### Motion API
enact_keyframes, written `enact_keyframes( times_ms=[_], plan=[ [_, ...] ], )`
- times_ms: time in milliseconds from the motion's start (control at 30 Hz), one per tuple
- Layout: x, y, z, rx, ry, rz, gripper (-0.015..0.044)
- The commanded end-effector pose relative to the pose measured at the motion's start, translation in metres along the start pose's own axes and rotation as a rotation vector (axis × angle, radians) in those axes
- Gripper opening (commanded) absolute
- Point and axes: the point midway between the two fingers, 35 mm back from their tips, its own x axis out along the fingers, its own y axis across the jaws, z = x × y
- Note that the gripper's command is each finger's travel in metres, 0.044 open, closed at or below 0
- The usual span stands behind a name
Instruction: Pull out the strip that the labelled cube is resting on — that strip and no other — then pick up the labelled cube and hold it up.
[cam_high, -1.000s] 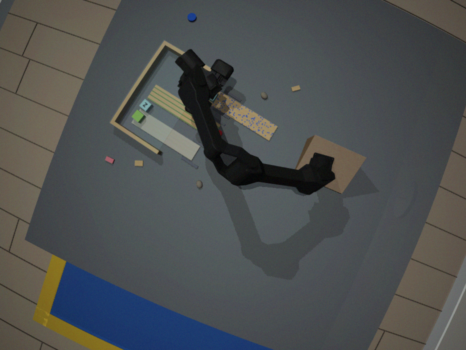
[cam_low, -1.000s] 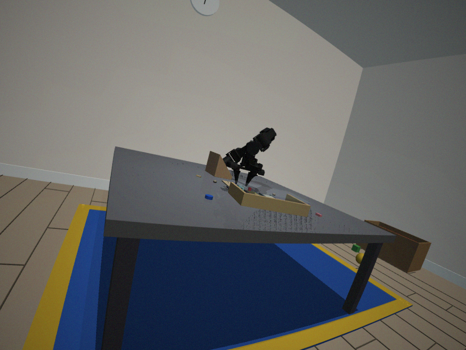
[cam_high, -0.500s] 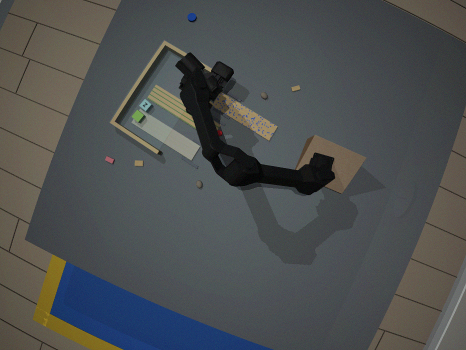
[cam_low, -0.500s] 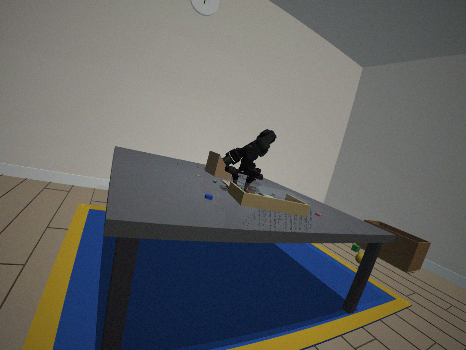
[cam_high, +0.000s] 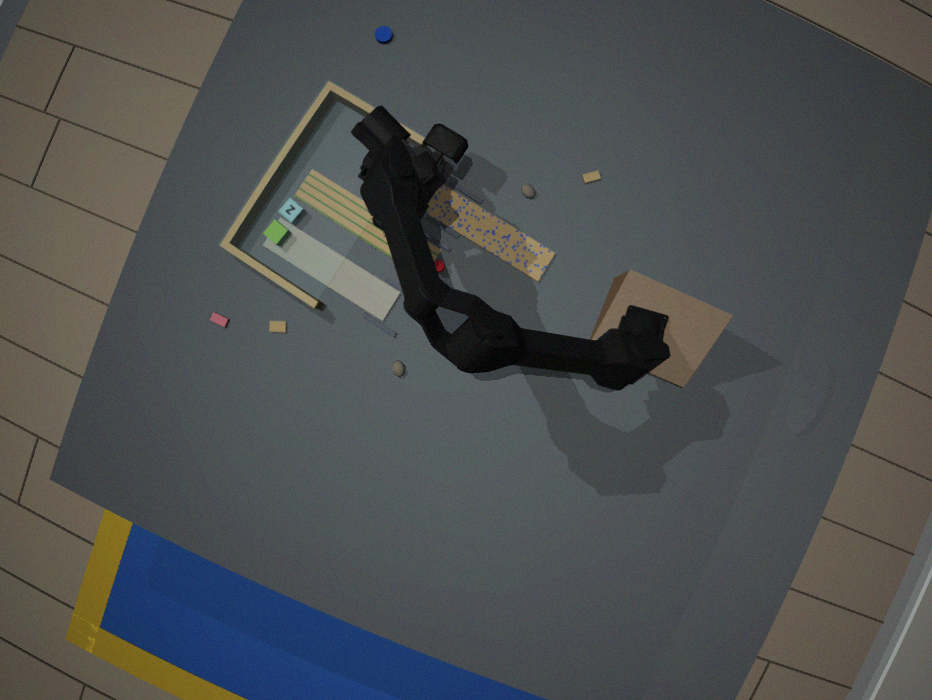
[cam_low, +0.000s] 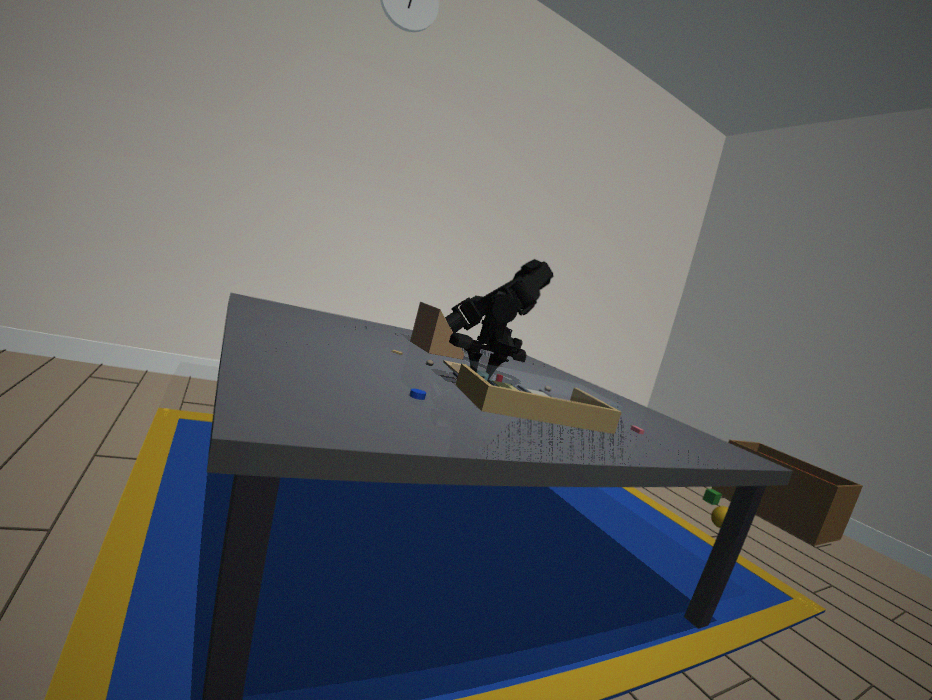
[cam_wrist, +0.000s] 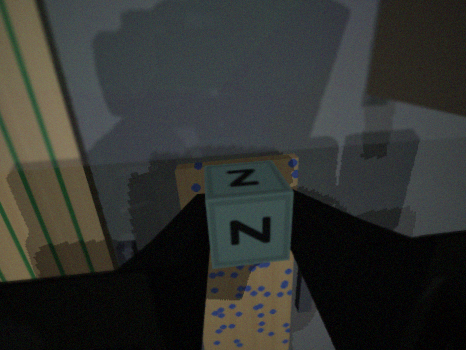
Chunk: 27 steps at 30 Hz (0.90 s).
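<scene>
My gripper (cam_low: 484, 369) (cam_wrist: 241, 199) is shut on a teal cube (cam_wrist: 250, 232) marked Z, one finger against each side. The cube is over the end of the blue-dotted wooden strip (cam_high: 493, 229) (cam_wrist: 250, 307); whether it still touches the strip is not clear. The arm hides this cube in the top view. A second teal Z cube (cam_high: 290, 210) sits near the ends of the green-striped strip (cam_high: 339, 201) (cam_wrist: 25, 105) and the pale strip (cam_high: 361, 282), beside a green cube (cam_high: 276, 232).
A low wooden wall (cam_high: 276, 165) (cam_low: 550, 410) runs around the strips' far ends. Thin dark rails (cam_high: 380, 325) stand by the strips. A red piece (cam_high: 440, 265) is at the striped strip's near end. A brown block (cam_high: 693, 324), two stones (cam_high: 528, 191) (cam_high: 398, 367) and a blue disc (cam_high: 383, 34) (cam_low: 417, 393) lie around.
</scene>
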Motion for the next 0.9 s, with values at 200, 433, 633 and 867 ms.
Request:
enact_keyframes(
  times_ms=[200, 433, 633, 867],
  plan=[
    [-0.005, 0.0, -0.006, 0.0, 0.001, 0.0, 0.0],
    [-0.027, -0.002, -0.035, 0.004, 0.003, 0.0, 0.0],
    [-0.042, -0.002, -0.059, 0.007, 0.006, 0.002, 0.0],
    [-0.043, -0.002, -0.075, 0.008, 0.007, 0.002, 0.0]
  ],
)
